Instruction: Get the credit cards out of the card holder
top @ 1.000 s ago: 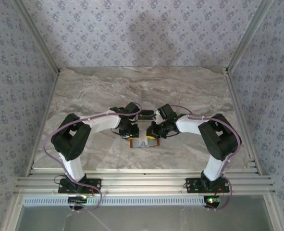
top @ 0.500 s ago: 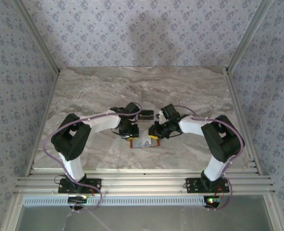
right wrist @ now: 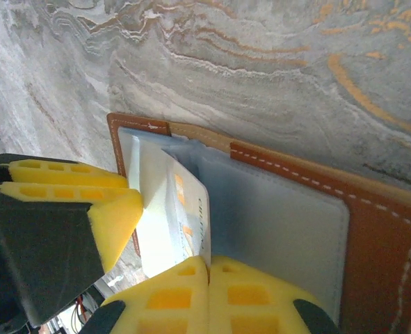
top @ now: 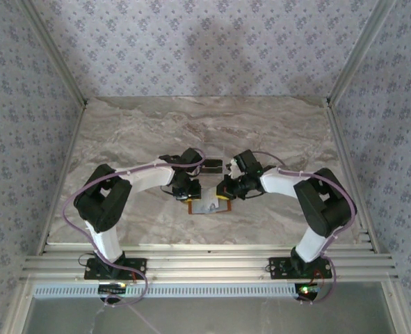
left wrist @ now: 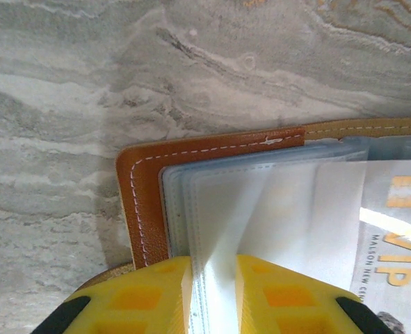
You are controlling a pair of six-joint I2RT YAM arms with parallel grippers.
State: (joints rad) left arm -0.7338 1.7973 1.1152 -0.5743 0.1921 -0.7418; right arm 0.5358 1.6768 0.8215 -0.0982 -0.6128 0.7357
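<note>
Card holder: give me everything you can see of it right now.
The card holder is orange-brown leather with pale stitching. It lies open and flat on the marble table, toward its near edge. Inside are blue-grey clear plastic sleeves. The left hand pinches a sleeve leaf. The right hand is shut on a white card with orange print.

Card holder (top: pixel 204 207): orange-brown leather with white stitching, lying open and flat on the marble surface (top: pixel 122 139), near its front edge.
Sleeves (left wrist: pixel 212 209): clear, pale blue, fanning upward, with one bundle sitting between the left tool's (left wrist: pixel 212 278) pads.
Card (right wrist: pixel 184 202): pale with orange lettering, sticking partly out of a sleeve, its edge sitting in the right tool's (right wrist: pixel 208 268) closed pads.
</note>
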